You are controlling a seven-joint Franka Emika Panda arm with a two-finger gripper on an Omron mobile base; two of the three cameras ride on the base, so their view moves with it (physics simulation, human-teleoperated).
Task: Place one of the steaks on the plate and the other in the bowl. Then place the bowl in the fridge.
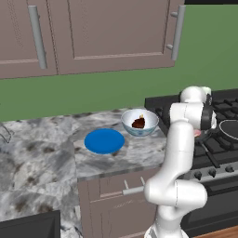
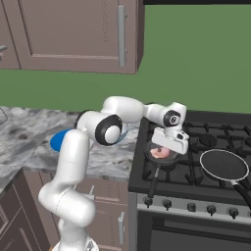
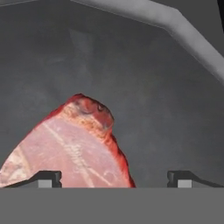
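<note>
The pale pink steak [image 3: 70,148] lies in a black pan [image 2: 149,159] on the stove's front left burner. My gripper [image 3: 114,177] hangs low over that pan, open, its fingertips [image 3: 48,177] wide apart just above the meat; from the right base it shows as [image 2: 165,151] over the steak [image 2: 159,154]. The dark reddish-brown steak [image 1: 139,123] rests inside the bowl [image 1: 126,122] on the counter beside the stove. Left of the bowl, the blue plate [image 1: 104,141] lies bare. The fridge is out of view.
A second black pan [image 2: 224,165] sits on the stove to the right of the first. Brown wall cabinets [image 1: 107,32] hang above the marble counter [image 1: 42,158]. My arm's elbow [image 2: 108,128] reaches across the counter's right end.
</note>
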